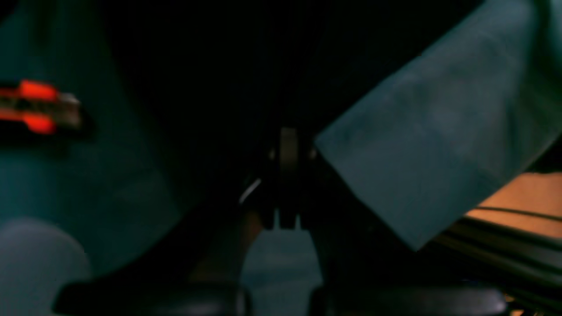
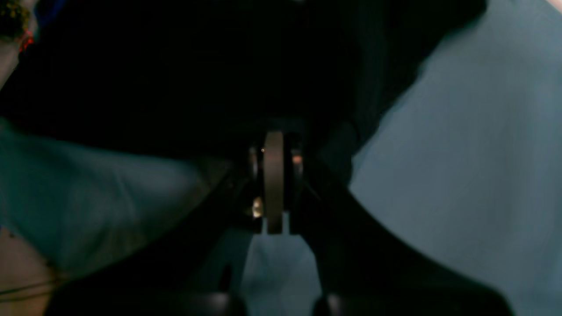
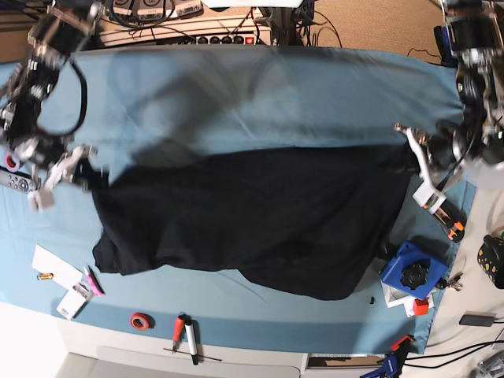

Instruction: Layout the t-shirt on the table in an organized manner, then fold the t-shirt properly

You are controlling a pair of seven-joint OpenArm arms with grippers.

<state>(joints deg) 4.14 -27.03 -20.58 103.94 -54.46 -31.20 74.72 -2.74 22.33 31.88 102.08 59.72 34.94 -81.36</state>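
**Both arms pinch the black shirt at opposite ends**

Dark fabric covers part of each wrist view, beyond the fingertips. In the left wrist view the left gripper (image 1: 287, 175) has its jaws pressed together, and black cloth bunches around them; blue covering shows on either side, and a blurred orange-and-black tool (image 1: 37, 107) lies off at the left edge. Over on the right wrist view it's the same story: the right gripper (image 2: 274, 184) has its jaws closed tight with black cloth gathered at the tips and pale blue covering beyond.

From above, the t-shirt (image 3: 252, 220) is stretched wide across the middle of the surface (image 3: 260, 94), one plain black side up, no print showing. Its far edge runs fairly straight between the two arms. The near edge is uneven, dipping lower toward the right of the base view. One end of the shirt is held by the right gripper (image 3: 79, 173) at that view's left, the other by the left gripper (image 3: 413, 157) at that view's right.

Small items ring the shirt: a red tape roll (image 3: 141, 320) and a red-handled screwdriver (image 3: 179, 327) near the front edge, white paper scraps (image 3: 55, 268) at the front left, a blue box (image 3: 413, 272) with a black knob just beside the shirt's right end.
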